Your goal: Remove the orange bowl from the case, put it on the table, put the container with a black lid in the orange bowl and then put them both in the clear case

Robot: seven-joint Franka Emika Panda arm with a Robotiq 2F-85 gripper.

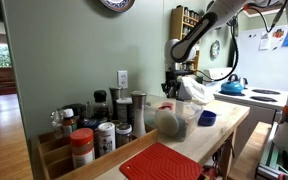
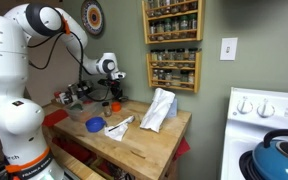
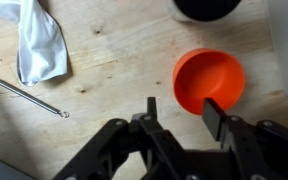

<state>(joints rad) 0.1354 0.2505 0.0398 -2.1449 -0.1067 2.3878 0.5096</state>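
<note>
Resting upright on the wooden table (image 3: 104, 70), the orange bowl (image 3: 209, 80) is being shown from above in the wrist view, with its hollow empty. It is lying outside any case. The gripper (image 3: 181, 106) is being held just over the bowl with its two dark fingers (image 3: 215, 118) spread apart, and nothing is being gripped between them. One finger is being seen overlapping the bowl's near rim; whether it is touching the rim cannot be told. Just beyond the bowl, at the frame's top edge, the round container with a black lid (image 3: 204, 8) is being partly cut off. A crumpled white cloth (image 3: 39, 40) is lying well apart from the bowl, and a thin metal rod (image 3: 24, 95) is lying near the cloth.

In one exterior view the bowl (image 2: 114, 104) is being seen as a small orange spot directly under the lowered gripper (image 2: 112, 88). In an exterior view a clear case (image 1: 171, 122) is standing near the bowl (image 1: 167, 104), with a small blue bowl (image 1: 207, 118) beside it and a red mat (image 1: 162, 163) closer to the camera. Spice jars (image 1: 94, 130) are being crowded at that end of the table. Spice racks (image 2: 172, 22) are hanging on the wall, and a blue kettle (image 2: 279, 155) is sitting on the stove.
</note>
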